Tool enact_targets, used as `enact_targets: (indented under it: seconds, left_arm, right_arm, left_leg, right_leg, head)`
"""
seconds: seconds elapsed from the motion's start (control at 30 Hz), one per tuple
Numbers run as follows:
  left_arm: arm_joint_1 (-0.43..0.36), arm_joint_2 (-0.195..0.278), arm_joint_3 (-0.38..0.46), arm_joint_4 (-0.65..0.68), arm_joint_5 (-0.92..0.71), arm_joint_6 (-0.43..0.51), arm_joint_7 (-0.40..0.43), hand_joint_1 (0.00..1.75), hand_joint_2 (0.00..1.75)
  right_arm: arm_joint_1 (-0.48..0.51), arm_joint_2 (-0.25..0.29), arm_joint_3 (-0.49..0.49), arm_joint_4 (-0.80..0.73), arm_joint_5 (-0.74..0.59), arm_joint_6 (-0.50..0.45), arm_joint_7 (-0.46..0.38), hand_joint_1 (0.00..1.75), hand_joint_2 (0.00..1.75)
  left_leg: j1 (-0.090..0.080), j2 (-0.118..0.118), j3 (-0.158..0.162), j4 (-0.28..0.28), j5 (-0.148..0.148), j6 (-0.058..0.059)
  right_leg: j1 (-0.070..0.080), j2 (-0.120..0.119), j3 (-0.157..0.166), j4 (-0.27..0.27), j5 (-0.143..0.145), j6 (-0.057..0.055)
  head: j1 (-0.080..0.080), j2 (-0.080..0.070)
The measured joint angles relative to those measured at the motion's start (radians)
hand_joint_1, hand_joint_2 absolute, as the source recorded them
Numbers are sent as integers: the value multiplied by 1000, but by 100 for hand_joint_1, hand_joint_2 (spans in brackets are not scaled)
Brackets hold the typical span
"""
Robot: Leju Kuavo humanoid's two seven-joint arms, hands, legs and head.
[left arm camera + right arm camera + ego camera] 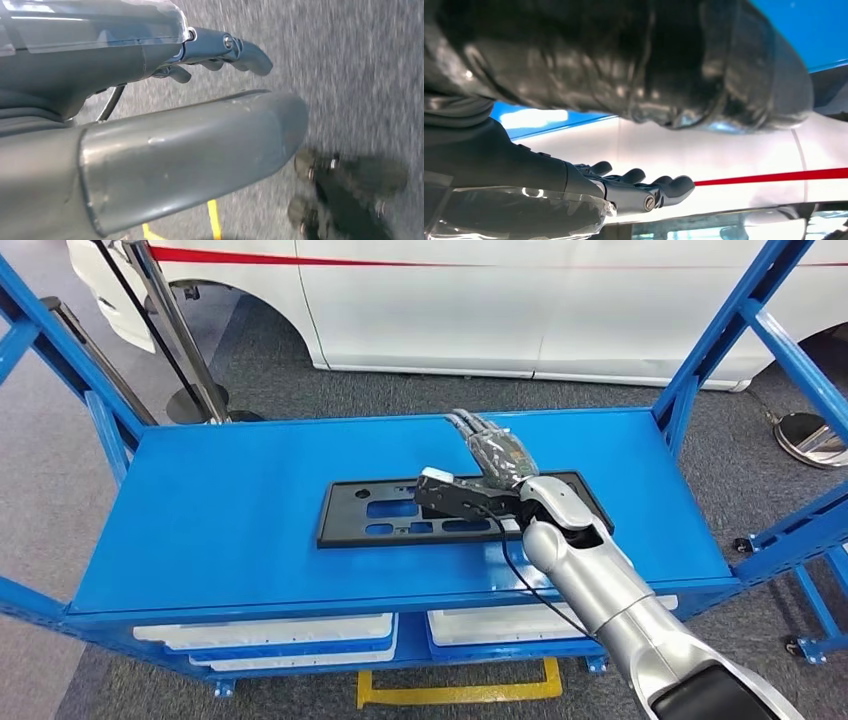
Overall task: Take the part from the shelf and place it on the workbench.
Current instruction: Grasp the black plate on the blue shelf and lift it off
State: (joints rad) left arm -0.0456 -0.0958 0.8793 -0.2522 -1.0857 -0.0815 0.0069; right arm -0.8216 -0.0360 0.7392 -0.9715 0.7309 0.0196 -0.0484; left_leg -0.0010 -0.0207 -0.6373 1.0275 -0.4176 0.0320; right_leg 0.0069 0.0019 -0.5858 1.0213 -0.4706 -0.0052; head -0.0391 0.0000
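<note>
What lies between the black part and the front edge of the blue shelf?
In the head view, bare blue shelf lies in front of the part on its left stretch; further right, the right arm crosses it.

1 black part (400,513) lies on 1 blue shelf (230,510); 2 white trays (290,630) (lower level) and 1 white car (480,300) show.

- Your table (230,510) top looks like painted metal, smooth blue with a soft sheen, and the frame posts match it.
- The part (370,512), lying near the middle of the table, looks like matt black plastic.
- Your right robot hand (490,455) has dark fingers (674,186) under a clear glossy plastic cover; the arm behind it is smooth silver metal.
- The floor (360,75) you see past the left robot hand (220,50) is rough grey carpet.
</note>
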Motion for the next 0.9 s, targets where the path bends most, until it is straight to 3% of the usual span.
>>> enact_targets:
  seconds: [0.03,0.3,0.43,0.6,0.9]
  left_arm:
    - [0,0,0,0,0,0,0,0,0]
    - [1,0,0,0,0,2,0,0,0]
    - [2,0,0,0,0,3,-4,0,0]
    - [9,0,2,0,2,4,-11,0,0]
    - [23,0,18,-5,8,-5,-17,0,0]
  right_arm:
    - [0,-1,0,0,0,0,0,0,0]
    - [0,-3,-5,0,-4,0,1,0,0]
    - [1,-9,-14,-5,-11,-2,2,0,175]
    - [26,-35,-45,-58,-68,1,-3,0,175]
    - [117,-128,-122,-292,-186,77,-19,0,175]
  left_leg:
    - [1,0,2,-1,-1,-1]
    - [1,1,9,-5,-3,-5]
    - [2,2,9,-5,-3,-6]
    - [2,2,9,-5,-3,-6]
    - [-1,2,9,-5,-3,-5]
  right_leg:
    - [0,1,0,1,-1,4]
    - [2,3,3,2,-5,-3]
    - [2,3,4,3,-6,-4]
    - [0,3,4,3,-6,-4]
    - [-1,2,5,3,-6,-4]
  head:
    - [0,0]
    - [0,0]
    - [0,0]
    - [0,0]
    - [0,0]
